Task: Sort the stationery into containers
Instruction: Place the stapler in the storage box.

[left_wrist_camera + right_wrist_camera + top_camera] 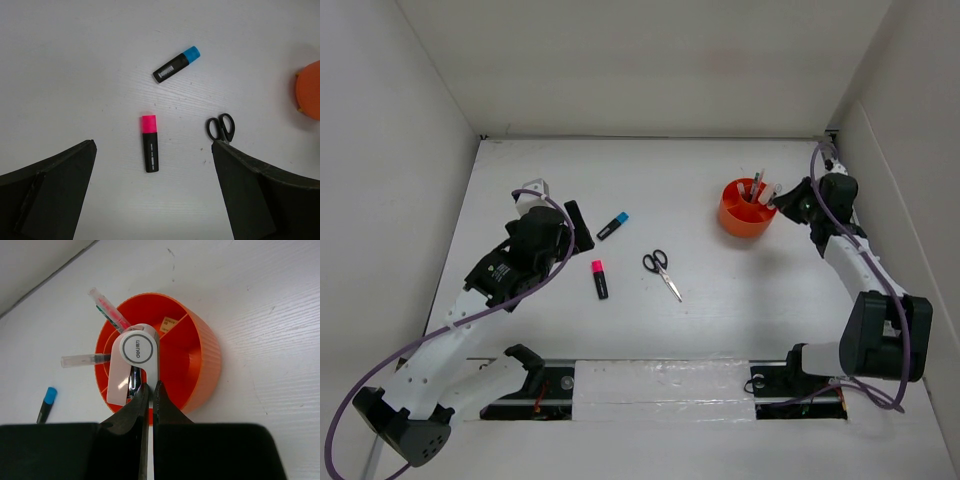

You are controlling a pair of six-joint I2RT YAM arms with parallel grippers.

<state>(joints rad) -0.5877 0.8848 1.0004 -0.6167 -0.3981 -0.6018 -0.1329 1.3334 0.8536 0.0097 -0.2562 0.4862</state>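
Observation:
My left gripper [556,208] [152,144] hangs open above the table, nothing between its fingers. Under it and just ahead lies the pink-and-black highlighter [149,143] [600,279]. Farther off is the blue-capped black marker [176,64] [613,226], and the black-handled scissors [220,127] [661,272] lie to the right. My right gripper [150,386] [775,203] is shut on a small white piece [135,357] with a round logo, held over the orange tub [205,340] [747,208]. A pink pencil [107,307], a thin pen [82,360] and a cream eraser [170,323] sit in the tub.
White walls close in the table at the back and on both sides. The tub stands at the back right, near the right wall. The arm bases and a taped strip [660,388] run along the near edge.

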